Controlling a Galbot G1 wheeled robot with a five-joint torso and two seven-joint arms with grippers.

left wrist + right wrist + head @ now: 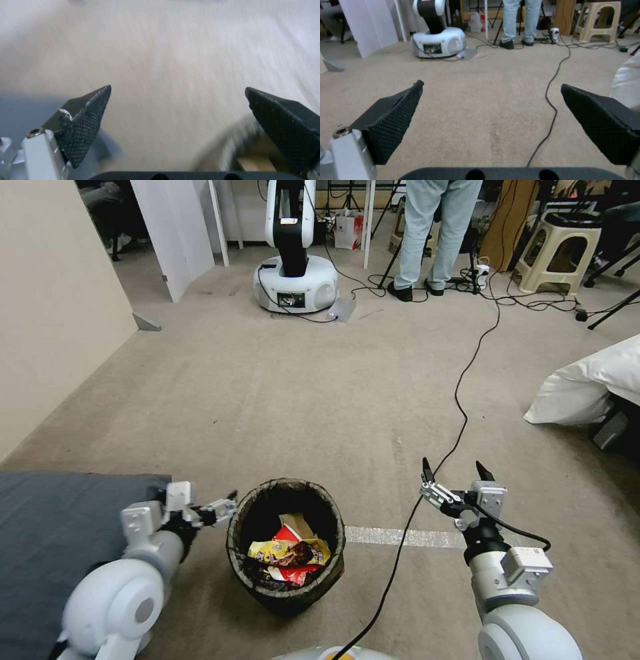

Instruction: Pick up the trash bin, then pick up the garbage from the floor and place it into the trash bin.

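- The bin, light plastic with a slippery liner and wrappers inside, is best pinched at its rim.
- Left gripper beside that rim, jaws open.
- Right gripper jaws open, empty.

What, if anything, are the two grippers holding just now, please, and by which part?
Nothing is held. The left gripper is open beside the rim of the round black-lined trash bin; the right gripper is open over bare carpet.
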